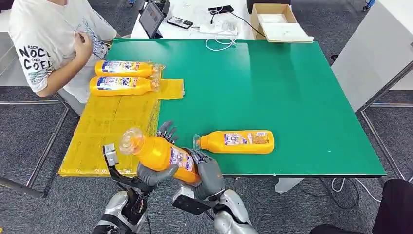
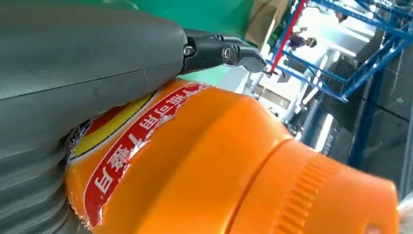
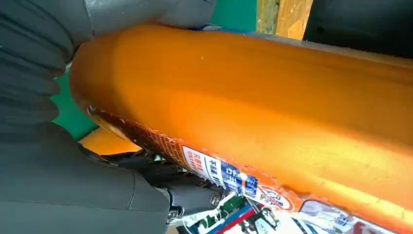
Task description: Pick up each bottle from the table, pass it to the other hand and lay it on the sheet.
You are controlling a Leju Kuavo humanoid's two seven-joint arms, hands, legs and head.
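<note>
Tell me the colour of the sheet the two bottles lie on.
Yellow. The sheet shows best in the head view, on the green table's left side.

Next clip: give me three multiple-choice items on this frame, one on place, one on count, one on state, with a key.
1. Where does the free bottle lie?
A. green table
B. yellow sheet
C. floor

2. How many bottles lie on the sheet?
A. none
B. two
C. four

3. The held bottle is gripped by:
A. left hand only
B. right hand only
C. both hands

Key: 1 A, it rests on the table. 2 B, a pair at the far end. 3 C, left hand and right hand both wrap it.
</note>
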